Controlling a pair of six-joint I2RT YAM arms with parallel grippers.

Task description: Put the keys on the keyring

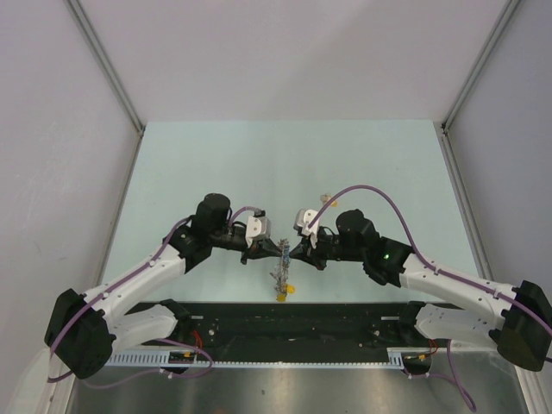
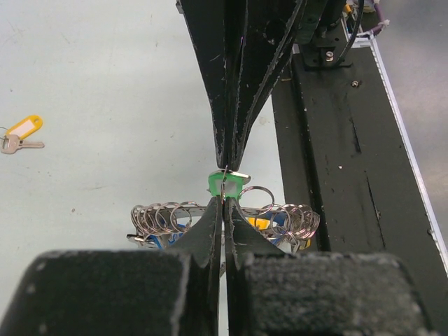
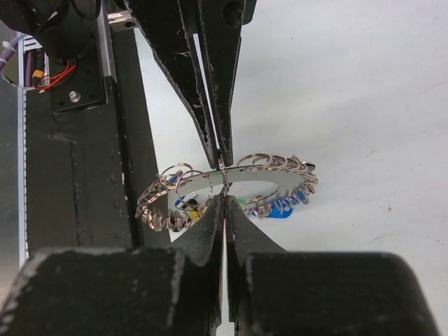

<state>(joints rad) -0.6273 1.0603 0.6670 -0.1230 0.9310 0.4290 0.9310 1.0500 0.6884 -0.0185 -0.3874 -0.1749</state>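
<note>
The keyring [image 1: 279, 274], a flat metal band strung with many small split rings and blue and yellow tags, hangs just above the table between the two arms. My left gripper [image 1: 278, 250] is shut on its band [image 3: 280, 180]; the bundle [image 2: 161, 217] spreads to both sides of the left fingertips [image 2: 224, 199]. Tip to tip with it, my right gripper [image 1: 291, 252] is shut on the green-headed key [image 2: 225, 183], right at the band. Most of that key is hidden. A yellow-headed key [image 2: 21, 129] lies loose on the table [image 1: 326, 200].
A black base plate with rails and cables [image 1: 293, 315] runs along the near table edge, just in front of the hanging keyring. The pale green tabletop [image 1: 285, 164] stretches beyond the arms, enclosed by white walls and metal posts [image 1: 108, 65].
</note>
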